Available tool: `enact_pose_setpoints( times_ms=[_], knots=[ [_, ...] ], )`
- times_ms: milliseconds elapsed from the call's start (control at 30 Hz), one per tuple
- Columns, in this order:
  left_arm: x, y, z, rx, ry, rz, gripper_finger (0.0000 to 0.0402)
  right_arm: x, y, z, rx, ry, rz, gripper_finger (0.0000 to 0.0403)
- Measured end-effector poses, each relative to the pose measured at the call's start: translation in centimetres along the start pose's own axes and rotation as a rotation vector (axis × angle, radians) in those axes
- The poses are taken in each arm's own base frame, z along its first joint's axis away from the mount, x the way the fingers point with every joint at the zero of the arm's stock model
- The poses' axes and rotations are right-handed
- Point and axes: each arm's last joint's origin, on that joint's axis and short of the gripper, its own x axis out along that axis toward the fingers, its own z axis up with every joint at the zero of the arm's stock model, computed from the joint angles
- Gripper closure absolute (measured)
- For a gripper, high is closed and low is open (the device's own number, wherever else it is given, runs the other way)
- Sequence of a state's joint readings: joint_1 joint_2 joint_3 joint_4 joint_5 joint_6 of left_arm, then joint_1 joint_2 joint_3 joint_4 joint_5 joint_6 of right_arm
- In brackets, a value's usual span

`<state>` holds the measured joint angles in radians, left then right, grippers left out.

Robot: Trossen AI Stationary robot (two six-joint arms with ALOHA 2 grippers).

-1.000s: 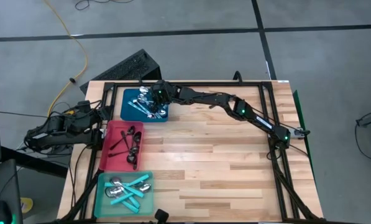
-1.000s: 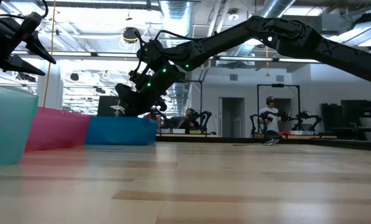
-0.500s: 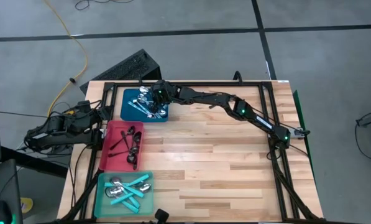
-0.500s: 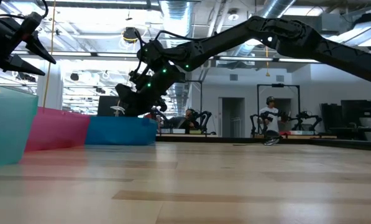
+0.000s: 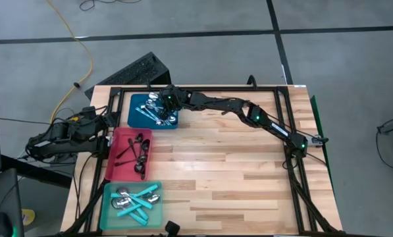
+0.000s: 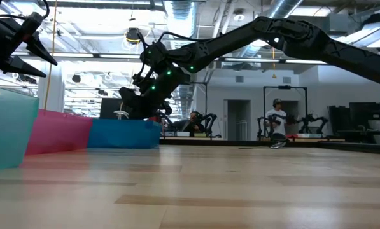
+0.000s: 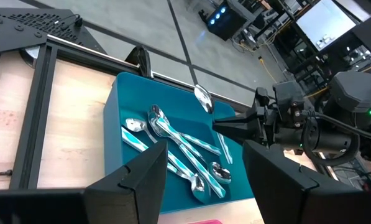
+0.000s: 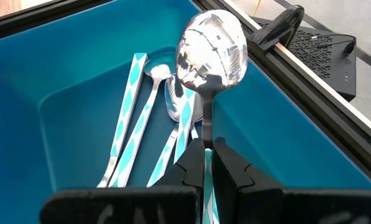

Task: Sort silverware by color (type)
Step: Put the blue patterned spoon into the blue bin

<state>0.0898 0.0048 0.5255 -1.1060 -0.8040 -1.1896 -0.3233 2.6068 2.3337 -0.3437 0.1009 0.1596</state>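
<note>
Even bright overhead light; ceiling lights point(image 6: 177, 9) glare in low view; near trays blurred; spoon bowl point(image 8: 211, 48) mirrors glare

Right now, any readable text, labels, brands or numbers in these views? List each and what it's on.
None readable.
Blue tray, silver spoon shut in the right claw: no markings.
Monitor in the room behind, left wrist view: bright screen, content too blurred to read.
Black perforated panel beyond the table edge: no lettering visible.

Shiny silver spoons point(image 7: 173, 146) in the blue tray point(image 7: 120, 102), beside red point(image 5: 117, 172) and teal trays point(image 5: 108, 212)
</note>
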Motion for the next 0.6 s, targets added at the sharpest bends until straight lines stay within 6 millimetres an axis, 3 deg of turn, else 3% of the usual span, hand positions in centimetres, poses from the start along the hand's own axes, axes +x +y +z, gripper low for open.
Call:
enact_pose_setpoints(
  times_ms=[333,600],
  knots=[
    [0.00,0.00,0.00,0.000,0.000,0.000,0.0207,0.00,0.00,0.02,-0.017,-0.002,0.000,0.0369],
    [0.00,0.00,0.00,0.000,0.000,0.000,0.0207,-0.10,0.97,-0.13,-0.157,-0.003,0.012,0.0369]
  ],
)
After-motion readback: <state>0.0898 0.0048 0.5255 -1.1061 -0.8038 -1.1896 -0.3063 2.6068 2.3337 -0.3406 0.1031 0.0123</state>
